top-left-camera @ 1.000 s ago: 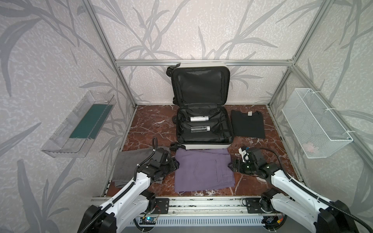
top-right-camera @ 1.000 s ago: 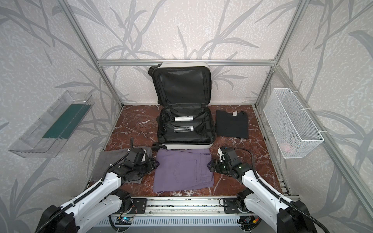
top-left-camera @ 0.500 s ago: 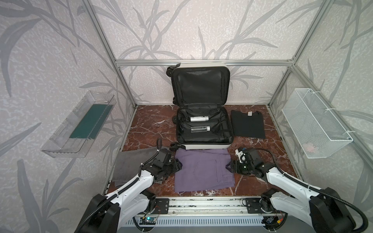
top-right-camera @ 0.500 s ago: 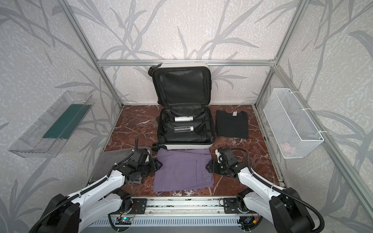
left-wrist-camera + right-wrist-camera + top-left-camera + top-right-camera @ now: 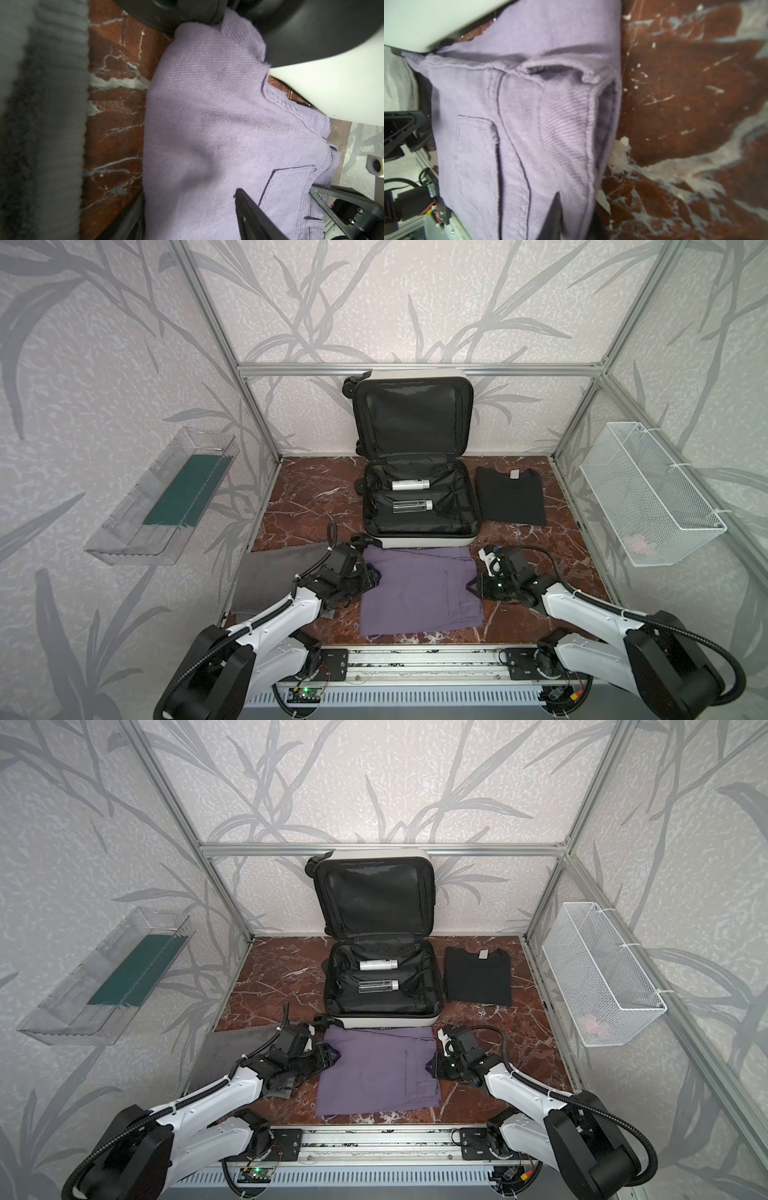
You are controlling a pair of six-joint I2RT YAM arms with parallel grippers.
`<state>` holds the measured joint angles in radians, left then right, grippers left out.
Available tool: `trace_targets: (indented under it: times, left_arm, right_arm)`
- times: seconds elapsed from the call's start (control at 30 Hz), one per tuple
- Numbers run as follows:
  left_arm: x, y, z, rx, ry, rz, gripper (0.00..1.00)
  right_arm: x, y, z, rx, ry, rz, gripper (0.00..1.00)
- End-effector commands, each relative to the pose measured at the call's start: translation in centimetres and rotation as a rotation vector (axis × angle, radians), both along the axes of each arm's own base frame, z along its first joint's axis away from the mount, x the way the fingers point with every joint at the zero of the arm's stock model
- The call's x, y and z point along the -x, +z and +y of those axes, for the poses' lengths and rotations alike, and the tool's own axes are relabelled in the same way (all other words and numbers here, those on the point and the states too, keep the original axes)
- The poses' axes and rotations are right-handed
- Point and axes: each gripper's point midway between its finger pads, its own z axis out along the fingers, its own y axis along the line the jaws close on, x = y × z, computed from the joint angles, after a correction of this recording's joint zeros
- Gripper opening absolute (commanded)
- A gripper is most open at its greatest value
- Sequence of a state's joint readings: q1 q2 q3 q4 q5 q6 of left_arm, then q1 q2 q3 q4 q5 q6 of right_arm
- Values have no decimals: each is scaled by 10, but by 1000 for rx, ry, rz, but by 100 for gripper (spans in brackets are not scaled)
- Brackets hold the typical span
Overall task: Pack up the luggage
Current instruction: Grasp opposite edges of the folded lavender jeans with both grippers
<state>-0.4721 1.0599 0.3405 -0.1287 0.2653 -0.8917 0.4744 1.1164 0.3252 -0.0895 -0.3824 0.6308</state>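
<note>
The red-brown marble tabletop [image 5: 307, 497] spreads under both tools. The luggage [image 5: 413, 418], a small white hard-shell suitcase, lies open straight beyond them. Its black-lined lid stands upright against the back wall and its base lies flat, the near white wall just past the fingertips. Well out past the right tool's outer side, a white wire-mesh basket [image 5: 640, 489] hangs on the side wall with something faint and pink in it. Well out past the left tool's outer side, a clear plastic tray [image 5: 137, 531] hangs on the opposite wall, holding a dark green pad [image 5: 185, 493]. The folded purple jeans [image 5: 415, 593] lie between the two tools, their far edge running right up to the luggage's shell. A grey ribbed knit garment [image 5: 270, 576] lies outside and behind the left tool, under its arm. A folded black T-shirt [image 5: 509, 497] lies beyond the right tool, just beside the luggage's base. The left tool [image 5: 370, 576] sits at one side edge of the jeans with its fingers [image 5: 251, 218] apart, one over the cloth and one outside the edge. The right tool [image 5: 478, 587] is at the opposite edge, by the back pocket, its fingers [image 5: 555, 216] drawn together and clamped on a raised fold of the jeans. In the luggage's base, beyond both tools, a white bottle [image 5: 410, 484] and a clear bottle [image 5: 412, 506] lie on their sides, one behind the other.
</note>
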Motion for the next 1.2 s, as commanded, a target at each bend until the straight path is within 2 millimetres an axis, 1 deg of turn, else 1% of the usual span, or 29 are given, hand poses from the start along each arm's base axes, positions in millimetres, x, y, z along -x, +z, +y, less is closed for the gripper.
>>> trace_targets:
  times: [0.0, 0.07, 0.2, 0.3, 0.37, 0.4, 0.43, 0.5, 0.7, 0.8, 0.93, 1.07, 1.17]
  left_arm:
    - [16, -3, 2, 1, -11, 44, 68]
    - [16, 9, 2, 15, -8, 19, 68]
    - [16, 44, 1, 63, 0, -59, 68]
    - [17, 69, 4, 82, 8, -121, 68]
    - [17, 76, 8, 72, 20, -143, 68]
    - [17, 76, 9, 65, 25, -146, 68]
    - [17, 74, 12, 51, 33, -141, 68]
    - [20, 61, 20, 3, 58, -101, 68]
    - [26, 22, 24, -55, 47, -18, 68]
    - [28, 10, 23, -67, 31, -4, 68]
    - [29, -2, 13, -18, -2, 6, 68]
    - [32, -6, -5, 73, -60, 21, 68]
    - [34, -11, -12, 109, -75, 41, 68]
  right_arm:
    - [15, 3, 1, -23, 31, 25, 0]
    - [17, 10, 2, -35, 36, 16, 0]
    - [23, 30, 3, -66, 42, -8, 0]
    - [27, 44, 3, -87, 36, -23, 0]
    - [27, 47, 1, -81, 28, -35, 0]
    - [27, 47, 0, -76, 21, -37, 0]
    - [27, 45, -1, -68, 17, -35, 0]
    - [26, 38, -3, -55, 9, -27, 0]
    - [27, 18, -6, -32, 0, 5, 0]
    - [27, 13, -6, -23, -1, 11, 0]
    - [25, 10, -6, -11, 0, 16, 0]
    - [23, 9, -6, -5, -1, 17, 0]
    - [23, 8, -6, -2, 0, 19, 0]
